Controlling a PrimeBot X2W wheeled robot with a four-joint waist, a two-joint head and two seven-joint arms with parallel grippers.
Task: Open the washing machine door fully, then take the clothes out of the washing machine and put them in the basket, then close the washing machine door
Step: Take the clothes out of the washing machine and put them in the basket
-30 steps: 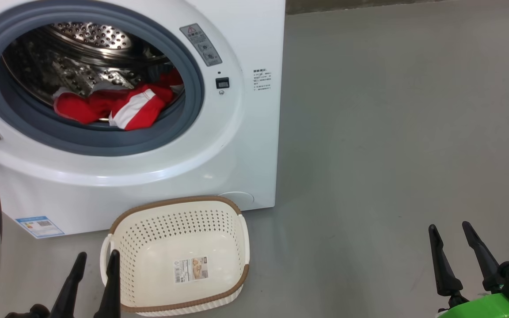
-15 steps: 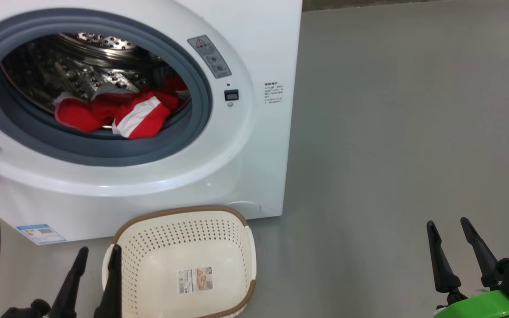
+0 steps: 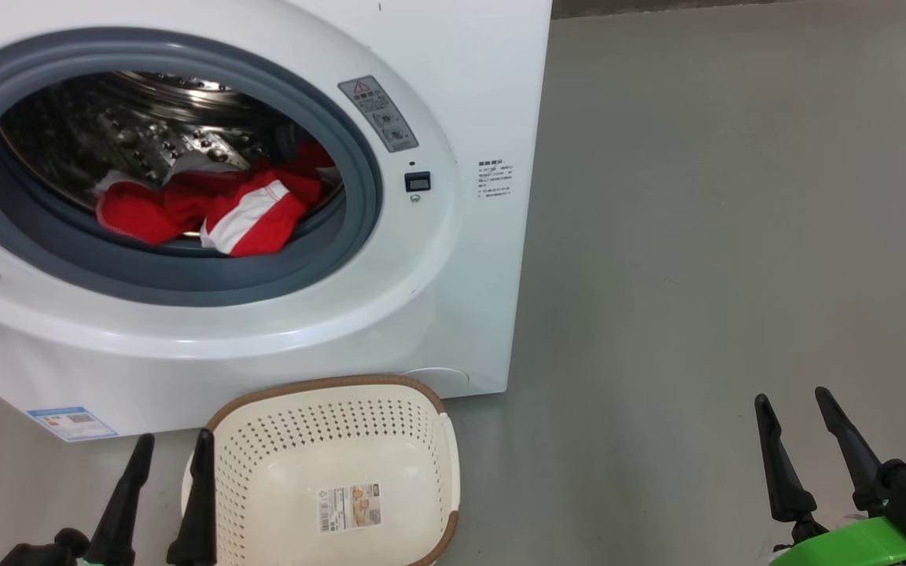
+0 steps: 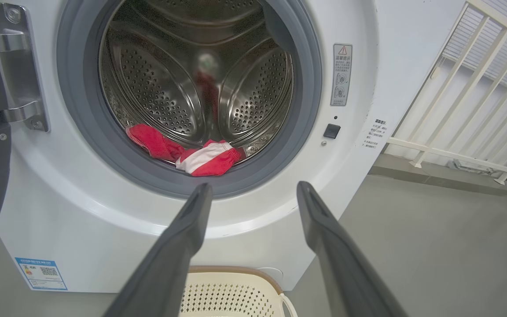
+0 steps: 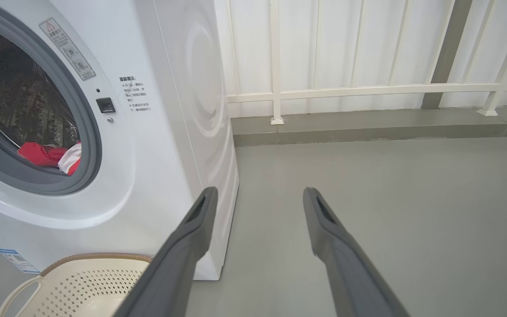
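The left end effector (image 3: 174,437) and right end effector (image 3: 790,395) hung wide open, holding nothing, red clothes (image 3: 209,212) lay inside the washing machine (image 3: 453,79) behind the basket (image 3: 327,383), and the right wrist view added a white railing (image 5: 368,90).

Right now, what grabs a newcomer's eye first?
Red and white clothes lie in the open washing machine, upper left in the head view. The empty basket sits on the floor before it. The left gripper and right gripper sit low at either side, fingers open.
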